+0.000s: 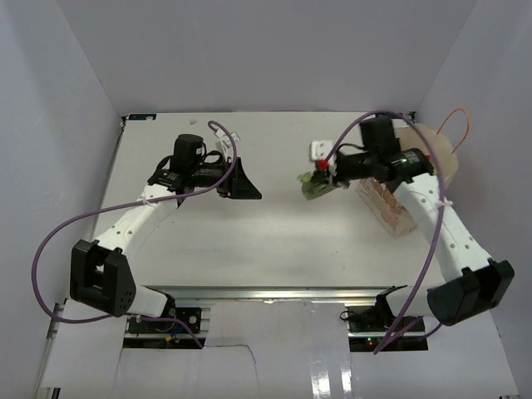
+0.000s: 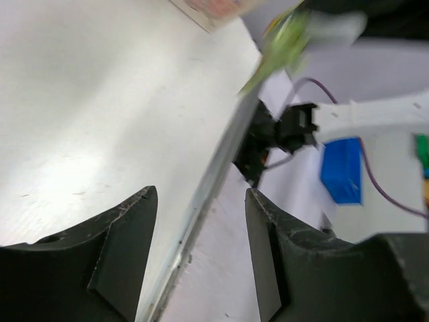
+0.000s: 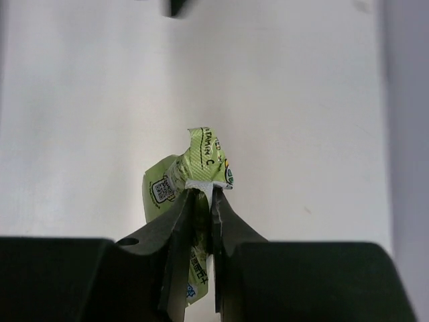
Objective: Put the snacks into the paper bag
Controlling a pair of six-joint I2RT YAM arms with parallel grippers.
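1. The right gripper (image 3: 203,192) pinches the light green packet (image 3: 201,151); its two fingers are pressed close with the thin wrapper squeezed between them; we think this tight pinch stops the packet from slipping while it is carried.
2. The fingers grab the packet near its middle; a crumpled part sticks out past the fingertips, and a little more shows farther back between the fingers.
3. The packet's long side runs the same way as the fingers; its far end points straight out ahead of the fingertips, away from the wrist; it looks bent and scrunched, not flat.
4. From above, the packet seems to be held up off the table (image 1: 249,241), just in front of the fingertips.
5. The paper bag (image 1: 440,150) is behind the right gripper, beside its wrist and arm; so the packet points away from the bag; we think the arm must swing back to bring the packet over the bag; we cannot tell which way the bag's mouth faces.
6. The left gripper (image 2: 200,194) has its fingers spread with nothing between them; it sits well apart, across from the right gripper's tips; we think it waits out of the way.
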